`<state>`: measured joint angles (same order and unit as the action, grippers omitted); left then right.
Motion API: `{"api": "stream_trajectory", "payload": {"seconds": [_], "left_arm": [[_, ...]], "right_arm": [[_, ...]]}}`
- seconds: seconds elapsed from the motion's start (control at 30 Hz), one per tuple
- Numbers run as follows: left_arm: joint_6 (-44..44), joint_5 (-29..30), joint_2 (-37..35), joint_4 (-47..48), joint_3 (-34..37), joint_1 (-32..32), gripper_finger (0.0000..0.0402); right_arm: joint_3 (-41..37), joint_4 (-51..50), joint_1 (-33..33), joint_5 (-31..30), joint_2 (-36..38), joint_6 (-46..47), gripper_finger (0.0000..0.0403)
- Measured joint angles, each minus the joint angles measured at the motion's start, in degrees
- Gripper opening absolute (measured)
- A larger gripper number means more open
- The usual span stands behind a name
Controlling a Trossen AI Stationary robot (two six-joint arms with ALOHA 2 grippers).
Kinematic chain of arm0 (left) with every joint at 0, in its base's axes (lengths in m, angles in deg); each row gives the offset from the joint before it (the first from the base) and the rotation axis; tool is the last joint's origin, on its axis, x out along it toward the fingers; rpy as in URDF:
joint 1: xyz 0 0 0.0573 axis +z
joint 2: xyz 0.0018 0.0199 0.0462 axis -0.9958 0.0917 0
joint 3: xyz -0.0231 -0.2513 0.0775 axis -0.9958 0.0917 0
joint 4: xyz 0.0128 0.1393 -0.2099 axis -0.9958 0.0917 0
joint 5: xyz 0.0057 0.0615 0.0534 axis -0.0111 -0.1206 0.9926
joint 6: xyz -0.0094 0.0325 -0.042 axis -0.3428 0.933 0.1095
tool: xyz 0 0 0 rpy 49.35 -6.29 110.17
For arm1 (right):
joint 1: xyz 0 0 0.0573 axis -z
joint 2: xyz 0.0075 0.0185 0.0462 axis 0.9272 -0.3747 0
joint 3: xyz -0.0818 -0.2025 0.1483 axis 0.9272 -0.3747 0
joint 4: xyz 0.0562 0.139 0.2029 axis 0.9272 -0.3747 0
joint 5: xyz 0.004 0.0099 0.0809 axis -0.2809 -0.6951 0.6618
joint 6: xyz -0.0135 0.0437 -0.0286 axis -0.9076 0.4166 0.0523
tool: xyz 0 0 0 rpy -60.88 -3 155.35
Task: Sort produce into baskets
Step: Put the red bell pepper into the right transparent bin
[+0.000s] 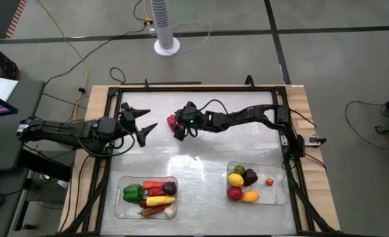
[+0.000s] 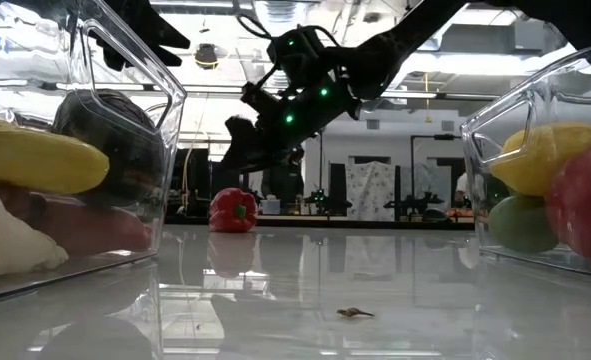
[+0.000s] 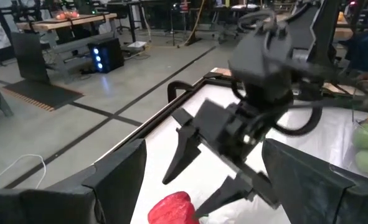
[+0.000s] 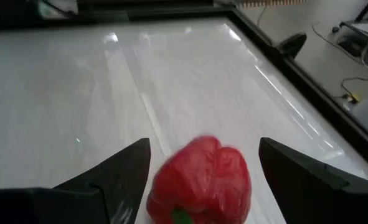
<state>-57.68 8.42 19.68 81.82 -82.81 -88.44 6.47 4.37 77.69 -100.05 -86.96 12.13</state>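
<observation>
A red pepper (image 1: 172, 121) rests on the white table at the far middle. It also shows in the low view (image 2: 233, 210) and the right wrist view (image 4: 202, 180). My right gripper (image 1: 177, 127) is open and slants down over it, one finger on each side (image 4: 205, 142). I see no touch. My left gripper (image 1: 152, 119) is open and empty just left of the pepper, above the table. The left basket (image 1: 119, 204) holds a green pepper, carrot, corn, chilli, plum and garlic. The right basket (image 1: 280, 197) holds a lemon, a plum and several other fruits.
Both baskets stand near the table's front edge, with bare white table between them and the arms. A black frame (image 1: 108, 99) runs around the table top. A small bit of debris (image 2: 353, 313) lies on the table between the baskets. A white fan (image 1: 166, 26) stands on the floor beyond the far edge.
</observation>
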Motion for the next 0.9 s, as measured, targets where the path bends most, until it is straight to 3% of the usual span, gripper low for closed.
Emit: {"api": "stream_trajectory", "payload": {"seconds": [0.4,0.63,0.9], "left_arm": [[-0.27,-0.02,-0.01,0.03,0.0,0.0,0.0306],[-0.1,-0.07,0.01,0.27,0.0,-0.02,0.0306],[-0.19,-0.09,0.0,0.25,0.0,-0.01,0.0306]], "right_arm": [[1.9,-5.68,0.02,-0.96,-3.09,-1.71,0.0325],[2.01,-6.12,0.35,3.08,-3.58,-2.33,0.0324],[1.97,-6.5,0.83,3.46,-3.63,-4.62,0.0282]]}}
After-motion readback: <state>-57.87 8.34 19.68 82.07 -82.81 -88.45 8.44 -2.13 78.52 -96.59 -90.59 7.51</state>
